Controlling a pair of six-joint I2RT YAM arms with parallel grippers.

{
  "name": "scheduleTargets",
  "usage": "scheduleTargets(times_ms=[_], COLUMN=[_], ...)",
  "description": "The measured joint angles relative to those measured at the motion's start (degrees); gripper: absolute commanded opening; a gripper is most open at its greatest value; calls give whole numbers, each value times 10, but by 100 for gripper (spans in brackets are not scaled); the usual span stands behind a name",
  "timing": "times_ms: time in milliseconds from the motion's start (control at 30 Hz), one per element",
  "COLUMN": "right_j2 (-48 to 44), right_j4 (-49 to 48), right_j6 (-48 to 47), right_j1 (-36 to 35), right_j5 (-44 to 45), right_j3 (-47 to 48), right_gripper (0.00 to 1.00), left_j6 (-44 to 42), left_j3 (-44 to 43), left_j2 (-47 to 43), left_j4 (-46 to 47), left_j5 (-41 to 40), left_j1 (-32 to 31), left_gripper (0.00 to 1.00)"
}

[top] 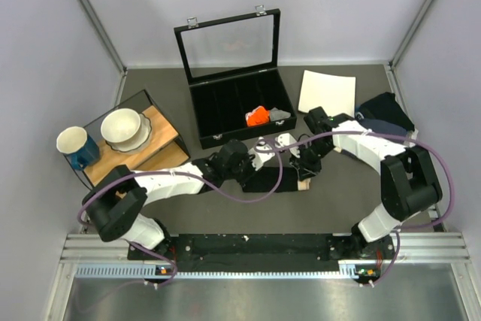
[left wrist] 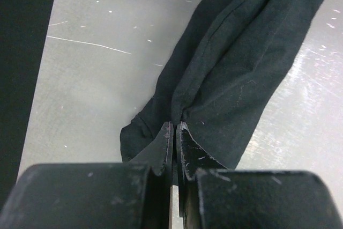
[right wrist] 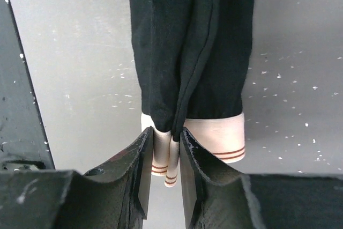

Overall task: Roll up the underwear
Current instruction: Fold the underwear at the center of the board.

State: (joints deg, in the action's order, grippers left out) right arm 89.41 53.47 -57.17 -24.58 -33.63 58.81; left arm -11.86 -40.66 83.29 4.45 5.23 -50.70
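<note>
The underwear (top: 274, 179) is black fabric folded into a long narrow strip on the table between both arms, with a pale beige waistband (right wrist: 220, 135) at its right end. My left gripper (left wrist: 174, 127) is shut on the strip's black left end (left wrist: 230, 63). My right gripper (right wrist: 165, 135) is shut on a bunched fold of the waistband, black fabric (right wrist: 187, 41) stretching away from it. In the top view the left gripper (top: 254, 162) and right gripper (top: 304, 167) hold opposite ends of the strip.
An open black compartment case (top: 239, 110) with an orange cloth roll (top: 258, 116) stands behind. A white sheet (top: 327, 92) and a navy garment (top: 385, 114) lie back right. A wooden board (top: 154, 152) with a white bowl (top: 122, 127) and a mug (top: 75, 145) is at left.
</note>
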Motion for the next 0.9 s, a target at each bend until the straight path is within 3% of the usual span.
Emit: scheduleTargets(times_ms=[433,733,900], right_j2=[45,45,51], right_j4=[-35,-100,-125], right_j6=[85,150,178], right_j1=[8,11,11], right_j5=[42,99,113], right_j3=[36,39,39], right_gripper=[40,41,43], left_j6=[4,26,41], left_j3=[-45,-70,-75], left_j2=[66,93,99], left_j4=[-23,-28,-32], left_j5=[14,-3,-10], left_j1=[40,51,57], left_gripper=[0,5,28])
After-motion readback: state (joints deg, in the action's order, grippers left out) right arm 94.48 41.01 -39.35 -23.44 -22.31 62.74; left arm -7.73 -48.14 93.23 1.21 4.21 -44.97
